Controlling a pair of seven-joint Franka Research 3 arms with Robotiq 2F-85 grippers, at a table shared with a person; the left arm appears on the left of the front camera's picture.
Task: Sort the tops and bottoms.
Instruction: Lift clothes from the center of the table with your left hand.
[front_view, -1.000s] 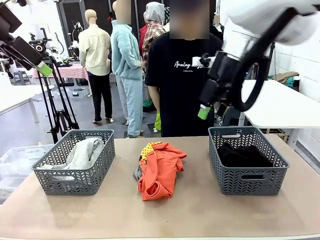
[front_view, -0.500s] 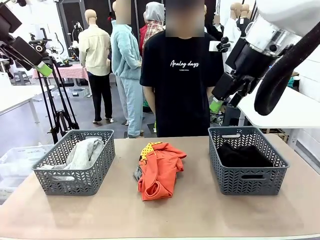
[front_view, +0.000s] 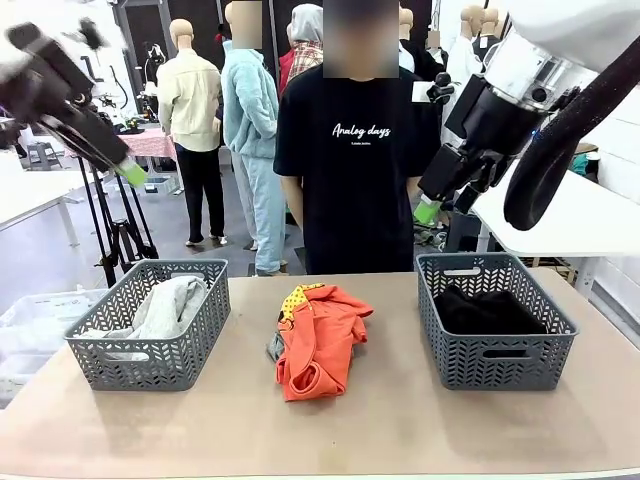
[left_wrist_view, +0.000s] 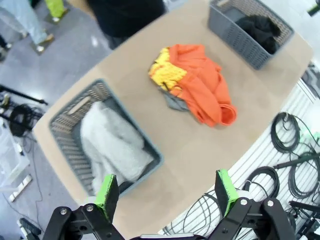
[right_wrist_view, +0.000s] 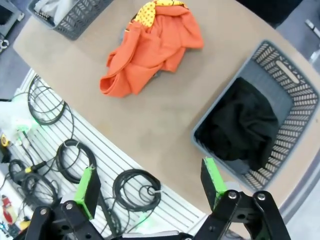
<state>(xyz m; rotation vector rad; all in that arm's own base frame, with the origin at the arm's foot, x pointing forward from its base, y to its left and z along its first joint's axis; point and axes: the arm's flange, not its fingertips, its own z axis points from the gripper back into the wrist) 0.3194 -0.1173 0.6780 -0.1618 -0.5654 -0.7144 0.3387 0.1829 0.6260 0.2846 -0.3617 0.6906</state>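
Left end effector (left_wrist_view: 166, 192): jaws spread, empty, high off the left end of the desk (front_view: 420, 425). Right end effector (right_wrist_view: 150, 186): jaws spread, empty, raised above the right basket (front_view: 497, 366), which holds the black bottoms (front_view: 486, 310). Left basket (front_view: 150, 366) holds the light grey top (front_view: 168, 303); the orange top (front_view: 320, 340) lies crumpled mid-desk between the baskets, a darker grey top (front_view: 274, 347) edging out beneath it. Step judged in hand: fetching the next top; the next move calls for one end effector to descend, pinch an orange fold and carry it to the left basket.
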